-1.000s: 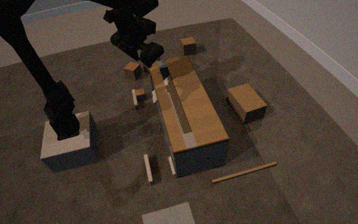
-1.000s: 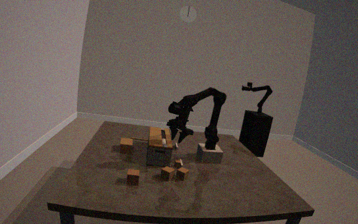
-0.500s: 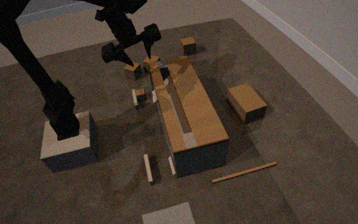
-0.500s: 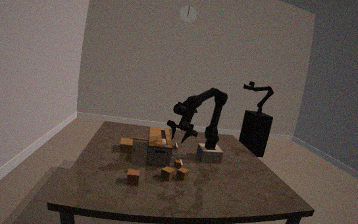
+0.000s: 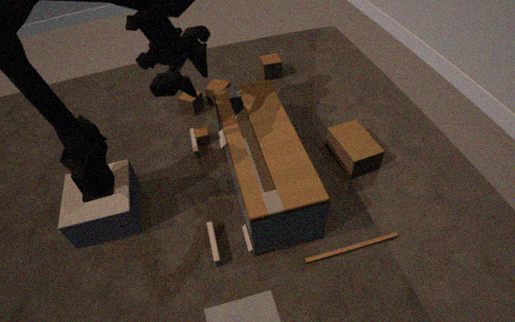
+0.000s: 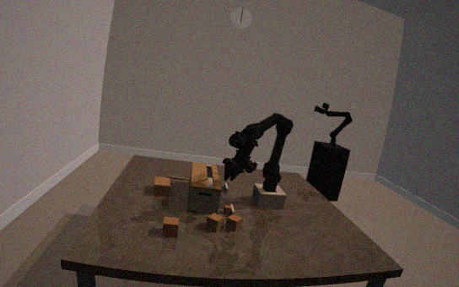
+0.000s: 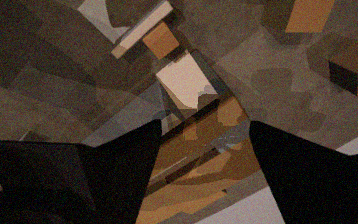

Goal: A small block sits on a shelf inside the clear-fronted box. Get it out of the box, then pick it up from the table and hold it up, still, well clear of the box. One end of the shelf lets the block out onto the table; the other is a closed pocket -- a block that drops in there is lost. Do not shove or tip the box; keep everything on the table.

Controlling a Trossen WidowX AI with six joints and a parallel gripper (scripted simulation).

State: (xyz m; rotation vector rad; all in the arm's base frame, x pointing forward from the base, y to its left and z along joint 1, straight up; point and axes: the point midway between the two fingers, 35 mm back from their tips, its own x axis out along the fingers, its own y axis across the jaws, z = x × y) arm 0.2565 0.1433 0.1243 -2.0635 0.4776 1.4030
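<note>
The box (image 5: 293,161) (image 6: 204,203) has an orange top with a long slot; part of it shows low in the wrist view. A small orange block (image 5: 202,134) (image 6: 228,209) (image 7: 161,41) sits on the table outside the box's clear-front side, against a pale strip (image 5: 194,140) (image 7: 142,30). I cannot tell whether anything lies on the shelf inside. My gripper (image 5: 203,86) (image 7: 205,126) is partly open, with nothing held. It hangs above the table on the arm-base side of the box, clear of the small block.
Two orange cubes (image 5: 218,85) (image 6: 214,222) lie near the box's one end, a third cube (image 5: 271,64) (image 6: 170,227) farther out. A larger orange block (image 5: 355,139) (image 6: 162,186) and a thin stick (image 5: 352,247) lie beyond the box. Another pale strip (image 5: 213,242) lies nearer the top camera.
</note>
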